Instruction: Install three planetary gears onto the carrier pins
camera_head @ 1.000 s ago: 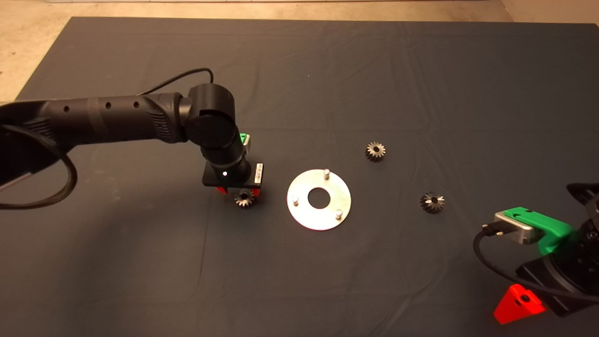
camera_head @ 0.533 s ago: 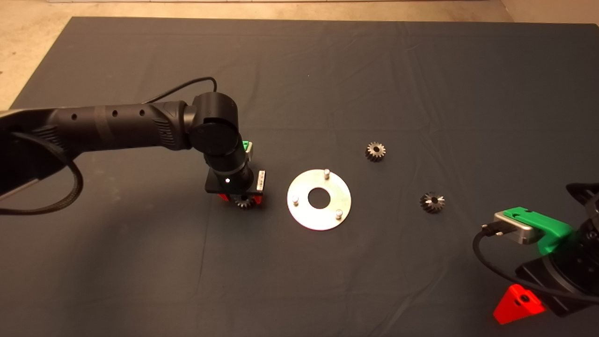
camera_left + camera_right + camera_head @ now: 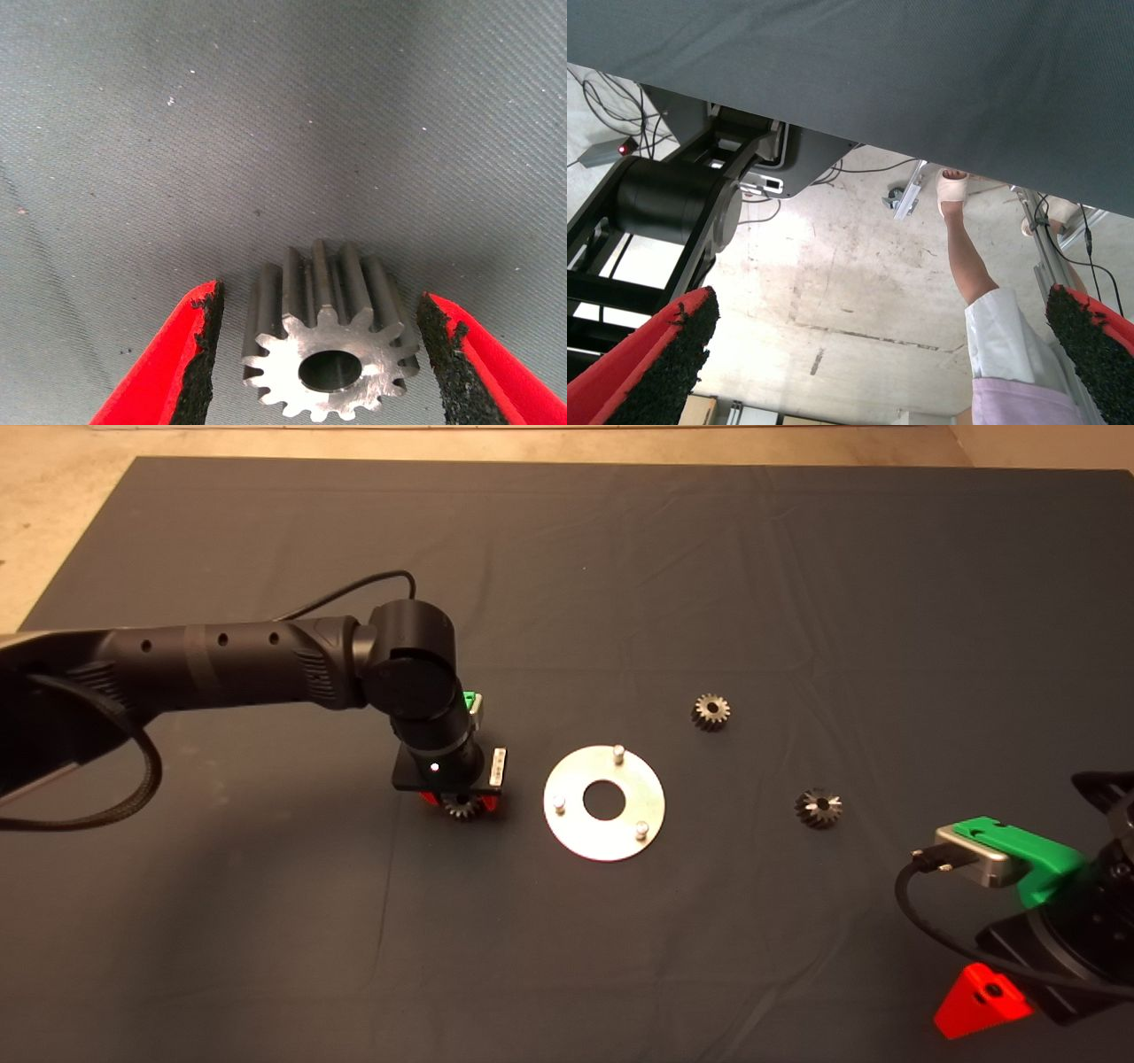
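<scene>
My left gripper (image 3: 461,801) is down on the mat just left of the shiny round disc (image 3: 576,833), open, with one planetary gear (image 3: 462,807) between its fingers. In the left wrist view that gear (image 3: 330,350) lies on the mat with a gap to each black pad (image 3: 202,354). Three carrier pins stand bare on the disc: the back one (image 3: 618,753), the left one (image 3: 559,804) and the front right one (image 3: 642,830). Two more gears lie right of the disc, one further back (image 3: 710,711) and one nearer (image 3: 818,807). My right gripper (image 3: 877,354) is parked at the lower right, open.
The dark mat (image 3: 797,558) covers the table, with bare floor beyond its far edge. The right wrist view looks past the mat's edge to the floor, a black machine base (image 3: 673,204) and a person's leg (image 3: 970,266).
My left gripper has moved slightly right and down over the left gear, so its fingers now flank the gear. The disc, other gears and right arm have not moved.
</scene>
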You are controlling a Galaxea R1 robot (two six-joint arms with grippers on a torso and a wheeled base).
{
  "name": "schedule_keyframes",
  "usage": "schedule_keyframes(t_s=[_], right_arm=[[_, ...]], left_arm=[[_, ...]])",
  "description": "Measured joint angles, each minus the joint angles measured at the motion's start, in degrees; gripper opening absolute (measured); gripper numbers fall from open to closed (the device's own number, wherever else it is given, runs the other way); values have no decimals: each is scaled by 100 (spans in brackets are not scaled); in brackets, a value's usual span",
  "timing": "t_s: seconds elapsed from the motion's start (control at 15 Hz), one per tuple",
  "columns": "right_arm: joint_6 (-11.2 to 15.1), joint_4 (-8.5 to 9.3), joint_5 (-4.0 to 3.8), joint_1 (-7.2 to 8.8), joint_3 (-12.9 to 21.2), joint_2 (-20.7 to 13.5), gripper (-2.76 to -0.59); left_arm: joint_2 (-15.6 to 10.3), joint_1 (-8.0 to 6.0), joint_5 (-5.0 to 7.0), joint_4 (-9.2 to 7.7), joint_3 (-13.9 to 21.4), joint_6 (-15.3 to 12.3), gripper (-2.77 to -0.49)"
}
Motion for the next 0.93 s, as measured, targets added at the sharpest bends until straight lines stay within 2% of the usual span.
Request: schedule_keyframes(t_s=[0.13, 0.27, 0.4, 0.53, 0.67, 0.93], right_arm=[[0, 0, 2, 0, 0, -1, -61], [-2, 0, 2, -2, 0, 2, -61], [-1, 0, 0, -2, 0, -1, -61], [-2, 0, 0, 0, 0, -1, -61], [1, 0, 2, -2, 0, -1, -61], [0, 0, 1, -2, 0, 0, -61]], left_arm=[[-9, 1, 0, 0, 0, 0, -190], [-9, 1, 0, 0, 0, 0, -191], [-9, 0, -6, 0, 0, 0, -204], [-11, 1, -13, -2, 0, 0, -205], [-11, 0, -22, -1, 0, 0, -217], [-11, 1, -17, -2, 0, 0, -220]])
